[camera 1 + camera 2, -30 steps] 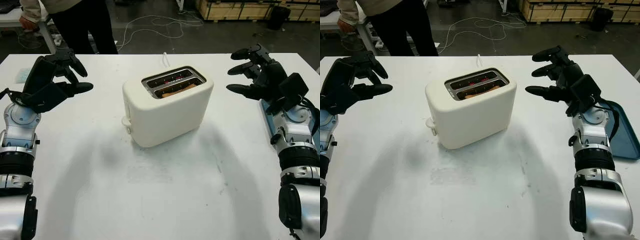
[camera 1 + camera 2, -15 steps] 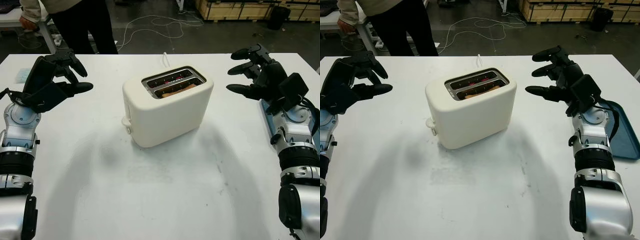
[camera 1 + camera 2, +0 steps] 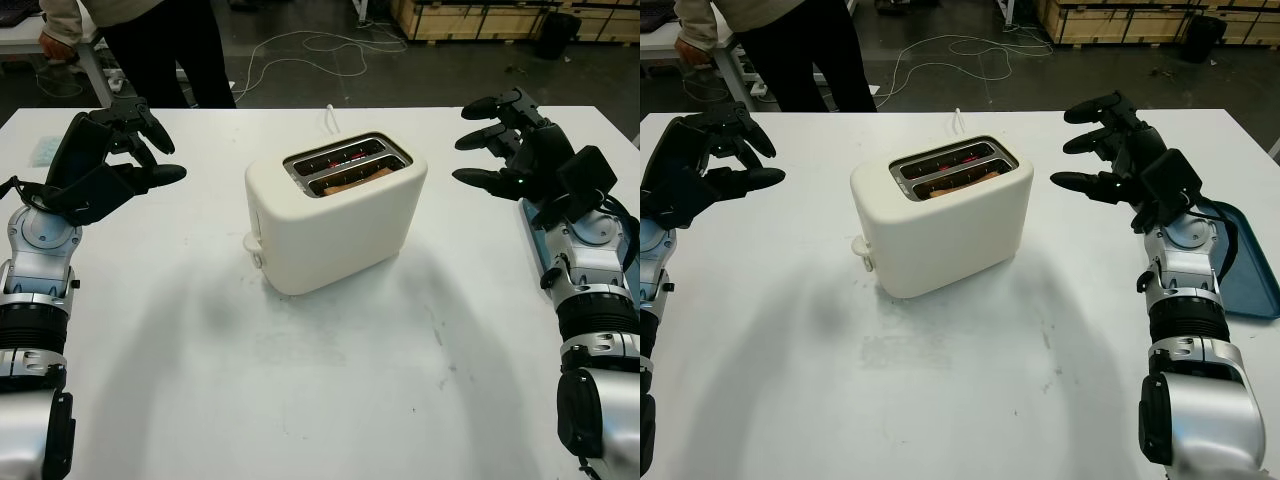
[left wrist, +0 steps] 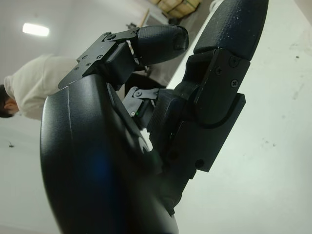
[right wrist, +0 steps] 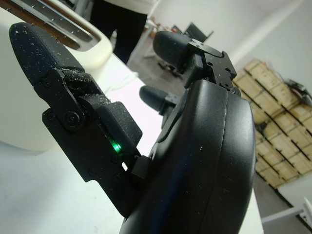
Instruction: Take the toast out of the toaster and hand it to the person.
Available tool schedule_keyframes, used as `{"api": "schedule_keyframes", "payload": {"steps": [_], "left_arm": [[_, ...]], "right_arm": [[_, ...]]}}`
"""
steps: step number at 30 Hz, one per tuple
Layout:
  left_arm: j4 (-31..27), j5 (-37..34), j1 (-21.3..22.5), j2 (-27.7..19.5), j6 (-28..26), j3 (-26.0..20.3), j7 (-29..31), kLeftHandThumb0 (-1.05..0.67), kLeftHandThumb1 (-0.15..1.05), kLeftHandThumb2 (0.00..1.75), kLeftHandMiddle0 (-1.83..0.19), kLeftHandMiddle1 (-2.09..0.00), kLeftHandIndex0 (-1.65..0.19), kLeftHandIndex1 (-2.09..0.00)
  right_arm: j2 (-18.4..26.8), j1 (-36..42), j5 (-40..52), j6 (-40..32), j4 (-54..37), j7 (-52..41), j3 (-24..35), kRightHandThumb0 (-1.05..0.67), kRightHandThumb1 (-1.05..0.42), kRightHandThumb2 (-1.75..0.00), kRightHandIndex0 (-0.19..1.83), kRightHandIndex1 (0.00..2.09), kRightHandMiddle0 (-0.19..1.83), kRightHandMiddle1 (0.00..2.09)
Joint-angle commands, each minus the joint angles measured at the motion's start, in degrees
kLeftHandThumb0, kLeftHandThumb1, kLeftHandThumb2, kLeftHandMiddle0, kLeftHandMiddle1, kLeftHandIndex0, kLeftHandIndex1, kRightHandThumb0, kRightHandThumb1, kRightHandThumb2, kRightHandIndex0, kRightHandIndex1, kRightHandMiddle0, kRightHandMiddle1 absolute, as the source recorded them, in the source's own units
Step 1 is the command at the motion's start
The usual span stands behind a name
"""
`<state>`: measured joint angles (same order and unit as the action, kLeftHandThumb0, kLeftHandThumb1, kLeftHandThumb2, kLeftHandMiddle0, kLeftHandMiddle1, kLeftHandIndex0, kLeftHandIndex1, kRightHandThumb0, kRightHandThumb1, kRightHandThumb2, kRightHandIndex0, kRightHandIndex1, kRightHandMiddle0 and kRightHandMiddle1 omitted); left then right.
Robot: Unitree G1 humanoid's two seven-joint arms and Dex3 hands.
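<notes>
The white counter (image 3: pixel 330 380) carries a cream toaster (image 3: pixel 335 215) near its middle, standing a little turned. The toaster has two slots on top. In the nearer slot sits the toast (image 3: pixel 352 180), a brown slice that is low inside the slot and does not rise above the rim. The farther slot glows red inside. A small lever (image 3: pixel 252 243) is on the toaster's left end.

At the far left edge of the counter a person (image 3: pixel 150 40) in dark trousers and a light top stands on the floor. At the right edge of the counter lies a blue tray (image 3: pixel 1245 265).

The left hand (image 3: pixel 100 160) hovers above the counter, well apart from the toaster on its left side; its fingers are released and hold nothing. The right hand (image 3: pixel 525 150) hovers on the right side of the toaster, also apart from it, fingers released and pointing toward the toaster.
</notes>
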<state>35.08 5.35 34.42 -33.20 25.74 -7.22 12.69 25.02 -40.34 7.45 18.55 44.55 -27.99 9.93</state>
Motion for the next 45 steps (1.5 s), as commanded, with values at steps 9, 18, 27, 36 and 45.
{"api": "schedule_keyframes", "payload": {"steps": [9,18,27,36,45], "left_arm": [[-0.30,-0.50,-0.01,0.24,-0.18,-0.02,0.03,-1.05,0.83,0.00,-0.69,-1.51,-0.63,-1.51],[0.17,-0.61,0.27,0.26,0.46,0.11,0.07,-1.05,0.84,0.00,-0.70,-1.51,-0.63,-1.51],[0.33,-0.33,0.51,0.20,0.74,0.25,-0.07,-1.05,0.86,0.01,-0.69,-1.52,-0.63,-1.52],[0.07,-0.11,0.58,0.22,0.02,0.35,-0.22,-1.05,0.85,0.01,-0.70,-1.51,-0.63,-1.52],[-0.71,-0.51,0.33,0.28,-0.98,0.23,0.13,-1.05,0.83,0.00,-0.71,-1.49,-0.64,-1.51]], "right_arm": [[-0.24,0.31,0.25,0.76,-0.09,0.15,0.16,-1.05,-0.61,0.00,0.00,1.52,0.07,1.33],[-0.25,0.02,0.55,0.93,0.30,-0.32,0.28,-1.05,-0.60,0.00,0.00,1.52,0.08,1.33],[-0.20,0.04,0.03,1.16,-0.04,0.11,0.01,-1.05,-0.60,0.00,0.00,1.52,0.08,1.34],[-0.16,-0.08,0.26,0.55,0.00,-0.04,0.07,-1.05,-0.60,0.00,0.00,1.51,0.08,1.34],[-0.16,0.06,0.21,0.63,0.05,0.04,0.08,-1.05,-0.60,0.00,0.00,1.51,0.07,1.33]]}}
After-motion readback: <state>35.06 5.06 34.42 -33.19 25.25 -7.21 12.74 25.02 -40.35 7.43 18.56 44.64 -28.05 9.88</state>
